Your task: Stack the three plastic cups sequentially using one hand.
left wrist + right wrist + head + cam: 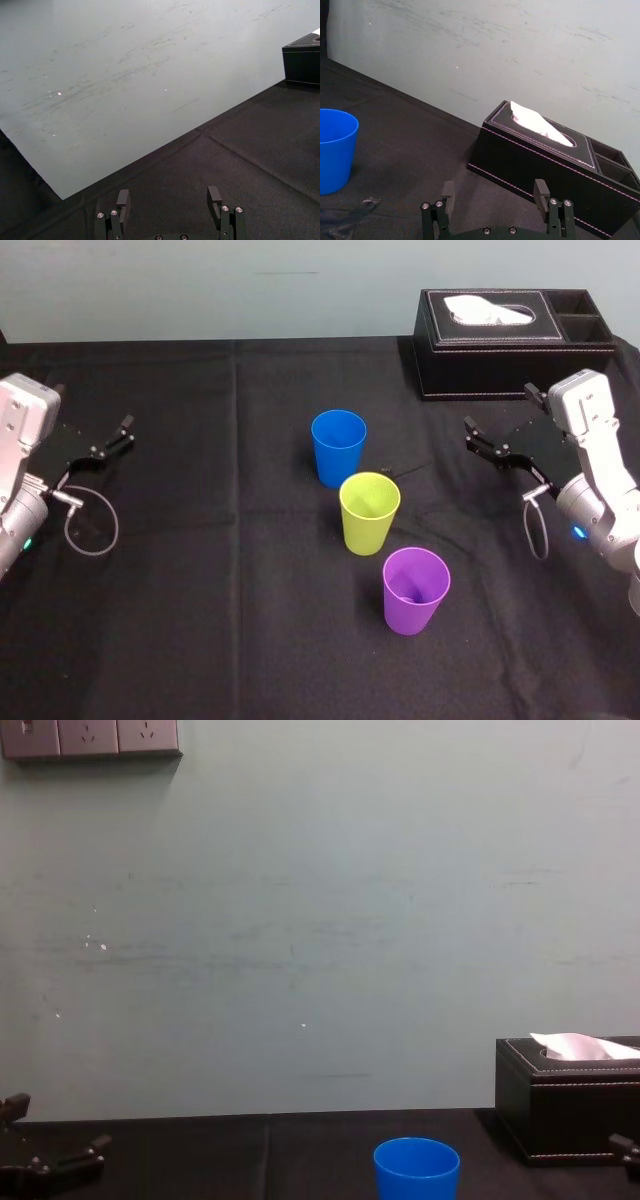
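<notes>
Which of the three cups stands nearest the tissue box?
The blue cup, at the row's far end; the yellow-green cup and purple cup stand farther from the tissue box.

Blue cup (338, 445), yellow-green cup (369, 512), purple cup (415, 589): smooth plastic; tablecloth (200, 570) matt blk fabric; tissue box (480, 365) stitched leather.

Left claw (113, 439) and right claw (482, 443) hover wide apart, jaws parted.
</notes>
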`<state>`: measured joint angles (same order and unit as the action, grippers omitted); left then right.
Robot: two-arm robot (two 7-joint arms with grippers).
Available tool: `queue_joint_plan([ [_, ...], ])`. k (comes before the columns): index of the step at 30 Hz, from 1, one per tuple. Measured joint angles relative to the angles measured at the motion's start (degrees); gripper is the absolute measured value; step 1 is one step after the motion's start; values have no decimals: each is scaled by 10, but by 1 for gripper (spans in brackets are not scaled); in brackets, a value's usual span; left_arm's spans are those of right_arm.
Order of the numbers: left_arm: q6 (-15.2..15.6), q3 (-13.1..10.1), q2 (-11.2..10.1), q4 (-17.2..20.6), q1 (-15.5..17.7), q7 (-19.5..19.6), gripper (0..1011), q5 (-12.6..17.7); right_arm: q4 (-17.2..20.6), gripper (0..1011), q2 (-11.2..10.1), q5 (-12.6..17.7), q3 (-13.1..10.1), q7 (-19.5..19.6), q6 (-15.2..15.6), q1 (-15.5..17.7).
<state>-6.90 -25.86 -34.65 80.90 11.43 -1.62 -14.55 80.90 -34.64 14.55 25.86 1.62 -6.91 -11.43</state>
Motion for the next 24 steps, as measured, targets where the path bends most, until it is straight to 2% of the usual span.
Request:
queue_joint_plan([
  [20, 0, 0, 0, 0, 0, 0, 1010, 0, 0, 1000, 0, 0, 0, -1, 0, 0],
  [24, 0, 0, 0, 0, 0, 0, 1010, 0, 4, 1000, 3, 5, -4, -22, 7, 0],
])
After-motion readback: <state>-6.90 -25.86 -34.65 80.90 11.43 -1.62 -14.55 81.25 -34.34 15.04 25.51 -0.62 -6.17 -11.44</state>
